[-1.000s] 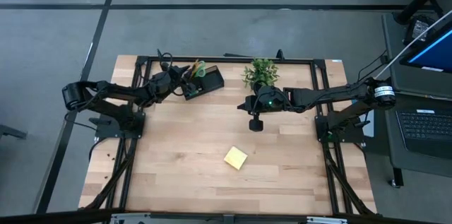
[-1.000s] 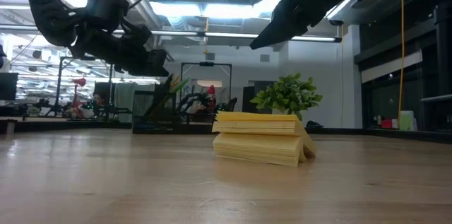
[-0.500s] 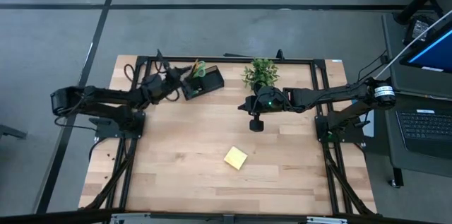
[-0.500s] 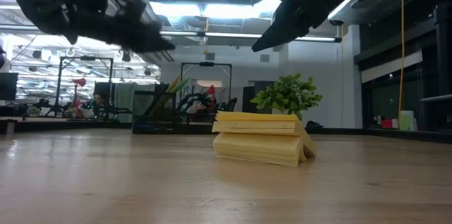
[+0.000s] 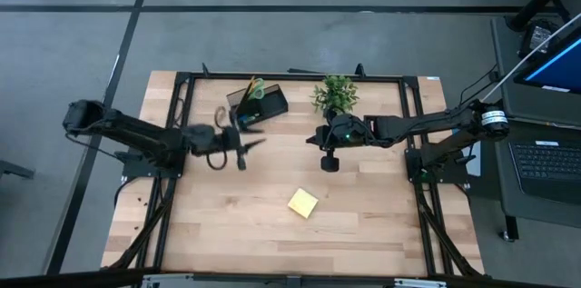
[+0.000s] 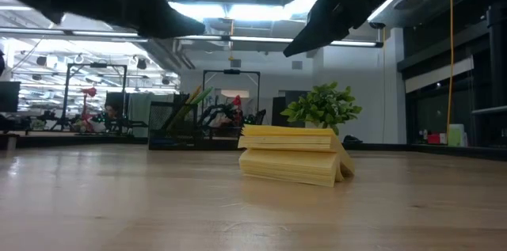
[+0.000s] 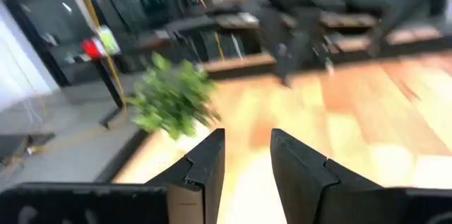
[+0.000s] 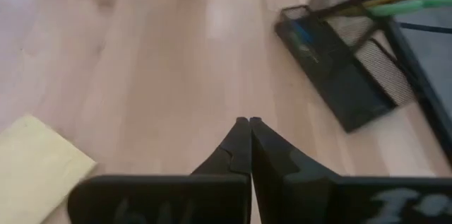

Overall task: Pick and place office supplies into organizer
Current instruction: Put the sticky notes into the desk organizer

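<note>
Left to do: yellow sticky-note pad (image 5: 303, 202) alone on the table (image 5: 363, 233). Above it, left gripper (image 5: 243, 147) parted and empty, right gripper (image 5: 328, 160) clenched on nothing. Farther back, organizer (image 5: 259, 104) already stocked with scissors and pencil.

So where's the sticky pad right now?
High view: sticky pad lies on the table's middle, nearer the front, below the right hand.
</note>
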Motion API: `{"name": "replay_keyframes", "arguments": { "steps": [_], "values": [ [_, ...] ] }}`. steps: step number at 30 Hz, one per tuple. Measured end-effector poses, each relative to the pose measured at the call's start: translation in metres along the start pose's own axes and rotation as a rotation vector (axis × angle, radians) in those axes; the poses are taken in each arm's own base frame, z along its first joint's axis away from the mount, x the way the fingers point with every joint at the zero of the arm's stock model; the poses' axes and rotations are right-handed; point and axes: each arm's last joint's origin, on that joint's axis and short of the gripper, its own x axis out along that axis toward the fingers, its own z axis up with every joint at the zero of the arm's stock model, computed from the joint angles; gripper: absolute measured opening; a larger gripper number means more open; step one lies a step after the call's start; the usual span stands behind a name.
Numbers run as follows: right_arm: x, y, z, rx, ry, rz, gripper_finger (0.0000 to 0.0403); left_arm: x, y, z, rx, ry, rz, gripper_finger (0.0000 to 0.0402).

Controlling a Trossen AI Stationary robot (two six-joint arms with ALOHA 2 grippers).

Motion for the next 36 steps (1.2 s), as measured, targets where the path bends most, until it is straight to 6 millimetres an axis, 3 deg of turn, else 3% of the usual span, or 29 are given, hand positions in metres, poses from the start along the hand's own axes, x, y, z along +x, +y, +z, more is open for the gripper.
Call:
{"name": "replay_keyframes", "arguments": {
  "steps": [6,14,21,26,36],
  "values": [
    [-0.025,-0.006,0.006,0.06,-0.019,-0.087,0.0003,0.007,-0.047,0.016,0.11,0.207,-0.038,0.011],
    [-0.056,-0.006,0.01,0.082,-0.04,-0.076,0.0003,0.035,-0.11,0.03,0.22,0.275,-0.125,0.0112],
    [-0.057,-0.002,0.007,0.057,-0.014,-0.06,0.0003,0.067,-0.163,0.032,0.311,0.415,-0.185,0.0112],
    [-0.057,-0.001,0.005,0.052,0.016,-0.057,0.0003,0.07,-0.197,0.041,0.315,0.55,-0.207,0.0118],
    [-0.057,0.003,0.003,0.044,0.03,-0.041,0.0003,0.081,-0.248,0.052,0.358,0.583,-0.269,0.016]
  ]
}}
